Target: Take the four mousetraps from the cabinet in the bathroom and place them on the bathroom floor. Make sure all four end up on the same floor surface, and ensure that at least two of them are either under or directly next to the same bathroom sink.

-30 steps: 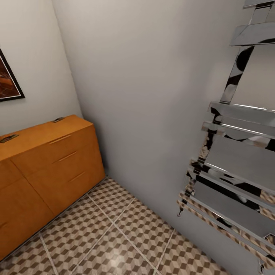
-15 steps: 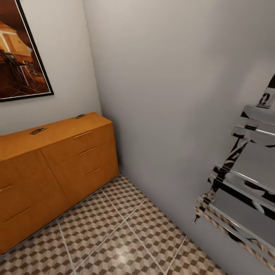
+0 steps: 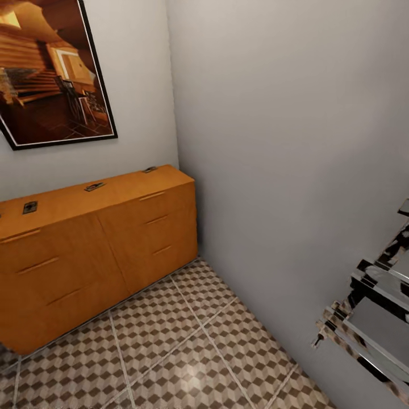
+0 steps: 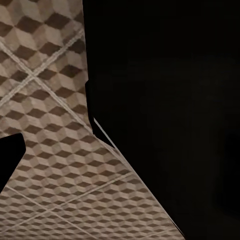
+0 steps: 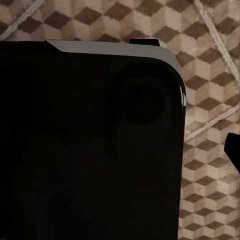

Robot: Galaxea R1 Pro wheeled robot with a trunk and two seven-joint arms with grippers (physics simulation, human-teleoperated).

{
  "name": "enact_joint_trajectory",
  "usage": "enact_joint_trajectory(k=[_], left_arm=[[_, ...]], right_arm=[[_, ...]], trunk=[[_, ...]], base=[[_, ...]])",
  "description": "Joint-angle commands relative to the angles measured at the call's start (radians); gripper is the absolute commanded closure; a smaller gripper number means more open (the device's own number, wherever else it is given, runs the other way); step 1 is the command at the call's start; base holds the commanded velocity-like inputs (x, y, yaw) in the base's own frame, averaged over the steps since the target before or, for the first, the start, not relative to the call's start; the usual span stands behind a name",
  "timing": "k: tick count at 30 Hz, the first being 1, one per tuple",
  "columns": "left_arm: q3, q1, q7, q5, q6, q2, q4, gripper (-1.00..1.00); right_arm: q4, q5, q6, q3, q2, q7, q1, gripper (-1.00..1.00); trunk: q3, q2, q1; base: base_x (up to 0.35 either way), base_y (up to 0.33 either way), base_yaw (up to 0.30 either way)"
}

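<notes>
The wide orange-brown cabinet [image 3: 102, 250] stands against the left wall under a framed picture, with its drawers closed. Three small flat mousetraps lie on its top: one near the right end [image 3: 149, 169], one in the middle [image 3: 94, 186], one further left [image 3: 29, 207]. The cube-patterned bathroom floor [image 3: 187, 352] spreads in front of it and also shows in both wrist views [image 4: 45, 100] [image 5: 210, 100]. The bathroom sink is out of view. A dark fingertip [image 4: 10, 155] juts over the tiles in the left wrist view, and another fingertip [image 5: 233, 150] in the right wrist view. Large black robot parts hide the rest.
A plain grey wall [image 3: 284, 142] runs along the right, meeting the cabinet's end in the corner. A chrome towel rack [image 3: 369, 318] sticks out from that wall at the lower right. A dark-framed picture [image 3: 51, 74] hangs above the cabinet.
The head camera has swung left: the cabinet and picture have slid right in the picture, the towel rack has moved toward the right edge, and a third mousetrap has come into view.
</notes>
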Motion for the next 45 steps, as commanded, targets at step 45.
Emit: enact_joint_trajectory(k=[45], left_arm=[[0.005, 0.001, 0.0, -0.005, -0.001, 0.0, -0.002, -1.0]], right_arm=[[0.0, 0.002, -0.003, -0.003, -0.002, 0.001, 0.0, -1.0]], trunk=[[0.023, 0.0, 0.0]], base=[[0.0, 0.0, 0.186]])
